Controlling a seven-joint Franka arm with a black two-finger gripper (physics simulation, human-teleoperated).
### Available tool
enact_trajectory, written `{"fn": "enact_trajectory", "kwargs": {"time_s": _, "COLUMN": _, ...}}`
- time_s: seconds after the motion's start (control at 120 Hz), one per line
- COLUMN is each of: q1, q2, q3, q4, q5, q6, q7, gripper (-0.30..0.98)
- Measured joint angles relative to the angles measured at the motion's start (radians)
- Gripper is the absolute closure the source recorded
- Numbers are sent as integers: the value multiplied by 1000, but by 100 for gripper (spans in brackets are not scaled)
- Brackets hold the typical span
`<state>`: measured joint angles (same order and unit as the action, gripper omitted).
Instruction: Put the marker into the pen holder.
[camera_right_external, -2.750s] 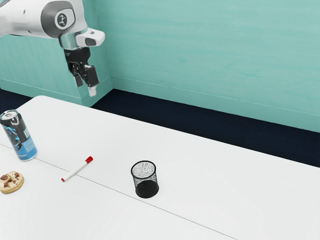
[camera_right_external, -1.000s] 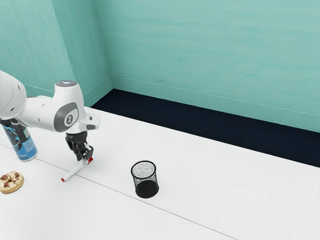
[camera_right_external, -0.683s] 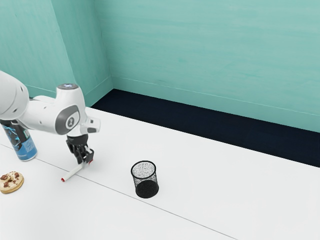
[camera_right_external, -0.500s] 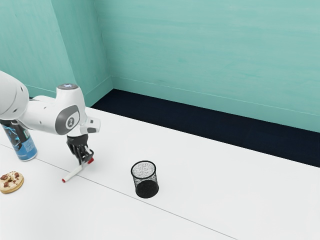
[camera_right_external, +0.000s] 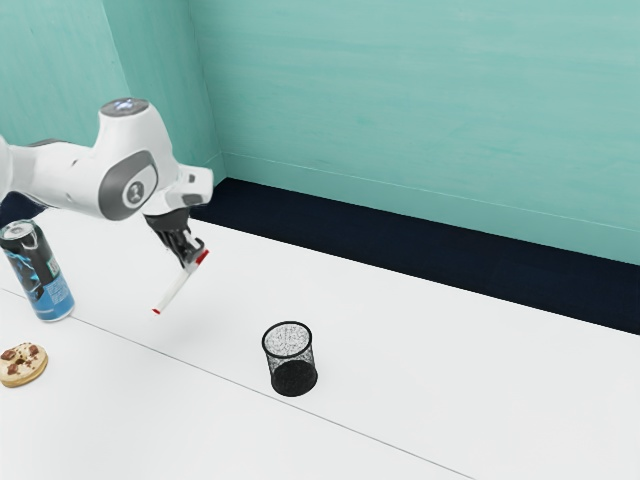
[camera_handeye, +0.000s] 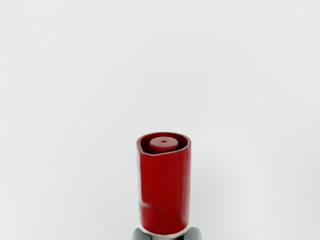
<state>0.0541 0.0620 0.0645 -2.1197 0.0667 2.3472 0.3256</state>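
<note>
White desk below, the tilted marker is clasped by the end effector, pointing toward seven o'clock, the pen holder toward half past four in the exterior view.

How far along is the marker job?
Done: marker picked up, clear of the table. In hand: gripper shut on it near the red cap, marker tilted. Left: carry it to the pen holder, seemingly empty, lower it in, release.
</note>
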Motion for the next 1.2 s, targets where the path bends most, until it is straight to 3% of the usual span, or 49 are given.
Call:
{"fn": "enact_trajectory", "kwargs": {"time_s": 0.208, "q1": -123, "q2": -97, "q3": -18, "q4": 1, "q5": -78, "q6": -7, "q7": -7, "gripper": 79}}
{"fn": "enact_trajectory", "kwargs": {"time_s": 0.425, "q1": -227, "q2": -105, "q3": -48, "q4": 22, "q5": -153, "q6": -1, "q7": -12, "gripper": 79}}
{"fn": "enact_trajectory", "kwargs": {"time_s": 0.758, "q1": -278, "q2": -19, "q3": -75, "q4": 33, "q5": -184, "q6": 17, "q7": -21, "gripper": 79}}
{"fn": "enact_trajectory", "kwargs": {"time_s": 0.958, "q1": -221, "q2": 63, "q3": -79, "q4": 21, "q5": -191, "q6": 22, "q7": -26, "gripper": 79}}
{"fn": "enact_trajectory", "kwargs": {"time_s": 1.2, "q1": -225, "q2": 78, "q3": -82, "q4": 23, "q5": -211, "q6": 16, "q7": -7, "gripper": 31}}
